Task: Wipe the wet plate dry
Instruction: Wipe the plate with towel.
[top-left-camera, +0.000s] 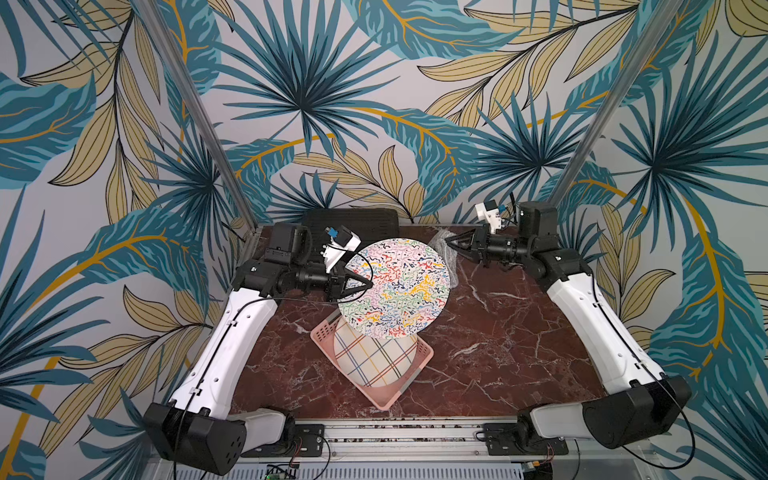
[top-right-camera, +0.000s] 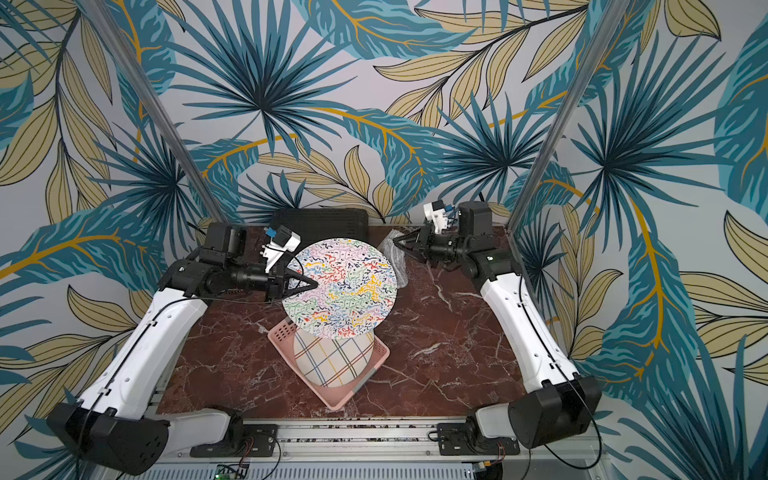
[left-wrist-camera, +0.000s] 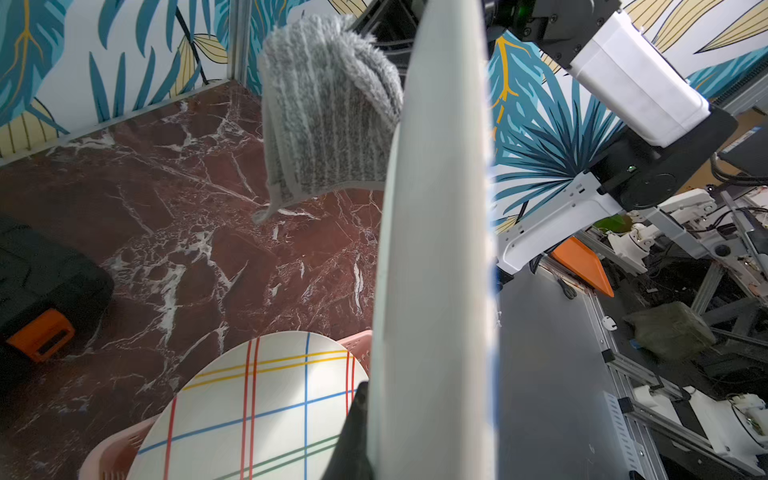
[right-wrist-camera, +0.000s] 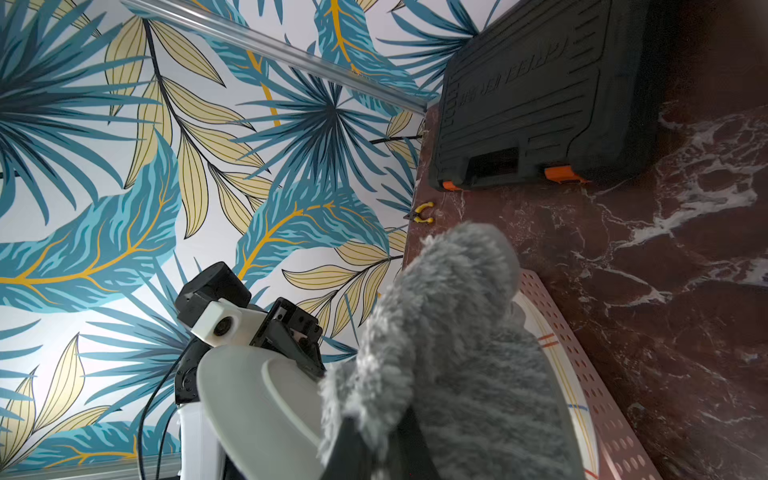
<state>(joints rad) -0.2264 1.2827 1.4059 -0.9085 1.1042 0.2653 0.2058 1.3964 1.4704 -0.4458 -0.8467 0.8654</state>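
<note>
Squiggle-patterned plate, tilted above table centre, left gripper clamped on its 9 o'clock rim; right gripper, pinching grey cloth at 1 o'clock, should press flat against the underside, stroking slowly.

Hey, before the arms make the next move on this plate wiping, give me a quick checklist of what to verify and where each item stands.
1. Left gripper shut on the rim of the squiggle-patterned plate: ok.
2. Right gripper shut on the grey microfibre cloth: ok.
3. Held plate raised above the plaid plate in the pink basket: ok.
4. Cloth pressed against the held plate: cannot tell.
5. Wet patches on the held plate: cannot tell, too fine to see.
</note>
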